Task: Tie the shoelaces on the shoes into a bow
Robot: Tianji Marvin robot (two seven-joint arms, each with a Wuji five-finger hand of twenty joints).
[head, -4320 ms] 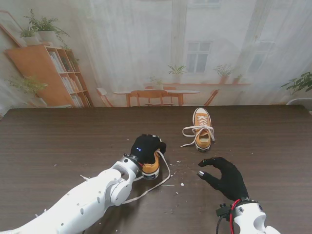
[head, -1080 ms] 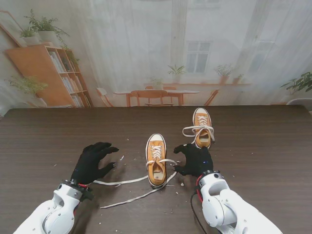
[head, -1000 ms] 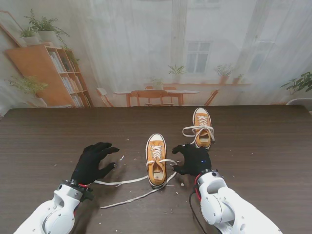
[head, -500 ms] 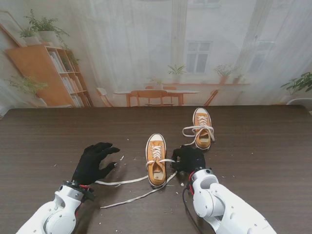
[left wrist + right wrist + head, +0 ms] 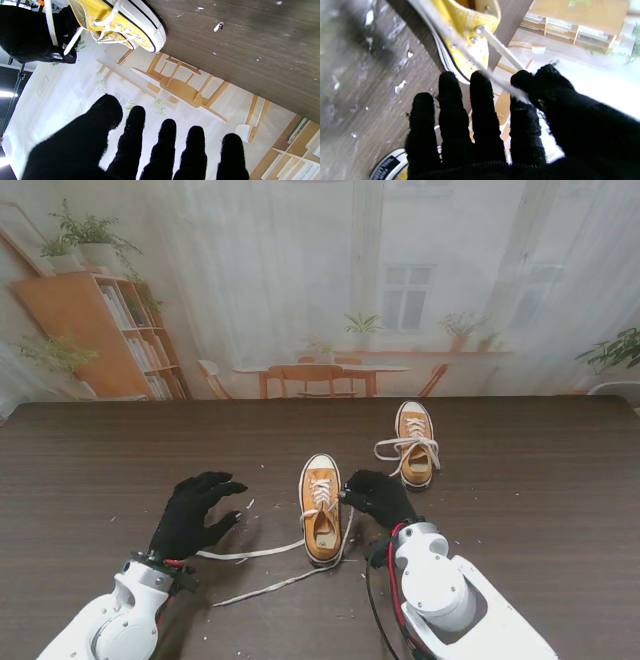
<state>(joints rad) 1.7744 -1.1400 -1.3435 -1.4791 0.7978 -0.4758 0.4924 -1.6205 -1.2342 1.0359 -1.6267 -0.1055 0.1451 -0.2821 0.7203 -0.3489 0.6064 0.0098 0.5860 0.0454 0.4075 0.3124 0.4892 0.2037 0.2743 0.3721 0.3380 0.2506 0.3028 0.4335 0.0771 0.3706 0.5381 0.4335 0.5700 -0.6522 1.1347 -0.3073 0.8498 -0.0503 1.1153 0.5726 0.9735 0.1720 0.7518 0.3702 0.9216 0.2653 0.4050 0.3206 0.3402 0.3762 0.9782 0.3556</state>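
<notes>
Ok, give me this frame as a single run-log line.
phase: lace pickup | right hand: pinching lace of near shoe | left hand: open, idle, left of shoe | far shoe: tied in a bow | near shoe's bow: not started

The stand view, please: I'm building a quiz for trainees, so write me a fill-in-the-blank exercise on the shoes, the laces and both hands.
1. The right hand pinches a lace of the ____ shoe.
2. The left hand is ____, its fingers spread and holding nothing.
3. The farther shoe lies to the robot's ____ of the nearer one.
4. Both shoes stand on a dark ____ table.

Missing words: nearer; open; right; wooden
</notes>
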